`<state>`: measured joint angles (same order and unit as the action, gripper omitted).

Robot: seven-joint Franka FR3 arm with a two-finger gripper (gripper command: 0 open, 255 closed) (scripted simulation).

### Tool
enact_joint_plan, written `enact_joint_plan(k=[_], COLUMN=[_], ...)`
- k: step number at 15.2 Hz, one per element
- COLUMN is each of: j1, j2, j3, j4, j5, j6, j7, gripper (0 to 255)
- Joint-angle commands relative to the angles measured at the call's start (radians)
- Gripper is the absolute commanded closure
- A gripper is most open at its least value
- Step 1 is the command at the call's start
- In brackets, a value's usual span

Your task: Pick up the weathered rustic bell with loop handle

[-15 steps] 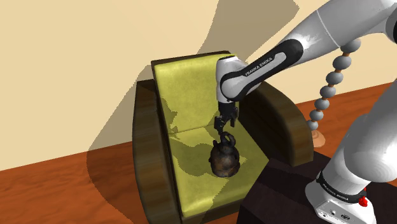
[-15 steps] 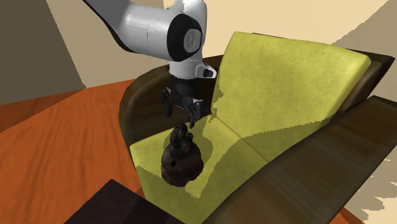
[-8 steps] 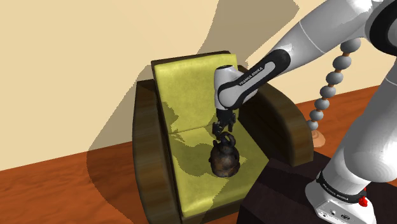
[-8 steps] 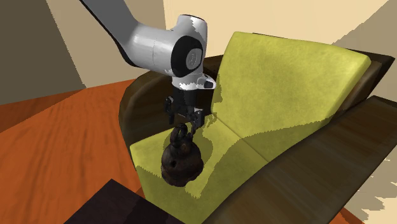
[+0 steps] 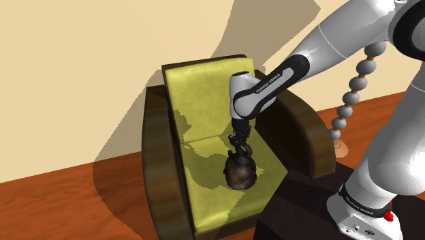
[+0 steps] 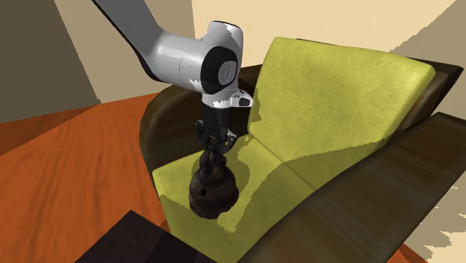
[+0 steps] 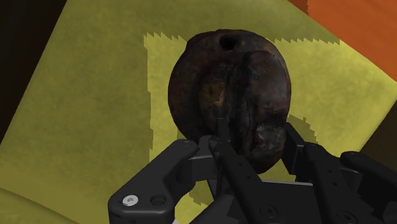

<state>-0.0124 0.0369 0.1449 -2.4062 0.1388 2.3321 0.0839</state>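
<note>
The bell (image 5: 240, 170) stands upright on the yellow seat cushion (image 5: 211, 184) of an armchair (image 5: 204, 75), about midway between the two dark brown armrests and toward the front of the seat. It is a round, dark, rust-mottled thing with a loop handle (image 5: 240, 146) on top. The white arm (image 5: 327, 48) reaches down over the chair from the shoulder view's upper right, and the black jaws point straight down at the bell.

The jaws are closed on the loop handle. In the wrist view the two black fingers (image 7: 222, 153) press in on either side of the loop (image 7: 257, 127), with the bell's rounded body (image 7: 203, 89) lying beyond them against the yellow cushion (image 7: 83, 127). A small hole shows in the far side of the body. In the second exterior view the fingers stand narrowly together right above the bell (image 6: 213, 190), meeting its top, and the bell's base rests on the cushion (image 6: 291, 172).

The armchair stands on a reddish wooden floor (image 5: 61, 198) against a cream wall (image 5: 82, 68). The dark stand (image 5: 300, 211) sits just in front of the chair, touching its front edge.
</note>
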Motion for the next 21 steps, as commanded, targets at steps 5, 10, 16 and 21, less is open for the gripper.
enact_joint_plan(k=[5,10,16,21], j1=[-0.001,-0.002,-0.003,-0.004], j2=[-0.011,-0.061,-0.114,-0.138], j3=[0.0,-0.002,-0.004,-0.005], j4=[0.003,0.023,0.054,0.073], j5=[0.0,0.001,0.001,0.001], j6=[-0.015,-0.084,-0.168,-0.212], j7=[0.0,0.004,0.009,0.011], gripper=[255,255,255,255])
